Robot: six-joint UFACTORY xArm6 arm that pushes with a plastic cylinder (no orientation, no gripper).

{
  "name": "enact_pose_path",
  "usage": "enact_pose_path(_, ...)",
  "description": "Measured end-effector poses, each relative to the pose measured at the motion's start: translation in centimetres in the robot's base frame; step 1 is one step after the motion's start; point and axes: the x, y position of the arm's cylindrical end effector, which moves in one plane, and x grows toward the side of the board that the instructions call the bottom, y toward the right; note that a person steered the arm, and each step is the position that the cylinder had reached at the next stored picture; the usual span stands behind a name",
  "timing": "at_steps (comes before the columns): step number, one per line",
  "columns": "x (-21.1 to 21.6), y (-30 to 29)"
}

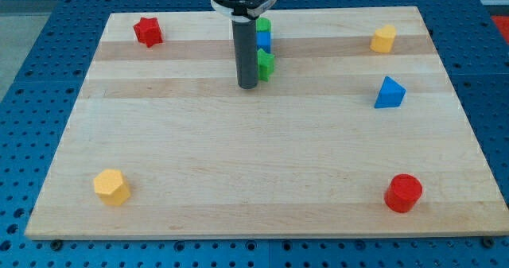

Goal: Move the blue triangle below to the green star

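Your rod carries no gripper, so there is no jaw state to report. My tip (249, 86) sits upper centre, touching the green star (266, 64); the blue triangle (389, 93) lies well apart toward the view's right, slightly lower on the counter (254, 180).

My tip (248, 86) sits just beside a green block (266, 64) in front of blue (263, 40) and green (263, 25) ones; the board (238, 165) between it and the blue triangle (389, 93) lies open
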Motion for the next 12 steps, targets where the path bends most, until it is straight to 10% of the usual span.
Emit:
enact_pose_path(6, 9.7, 22.6)
enact_pose_path(12, 4.5, 20.3)
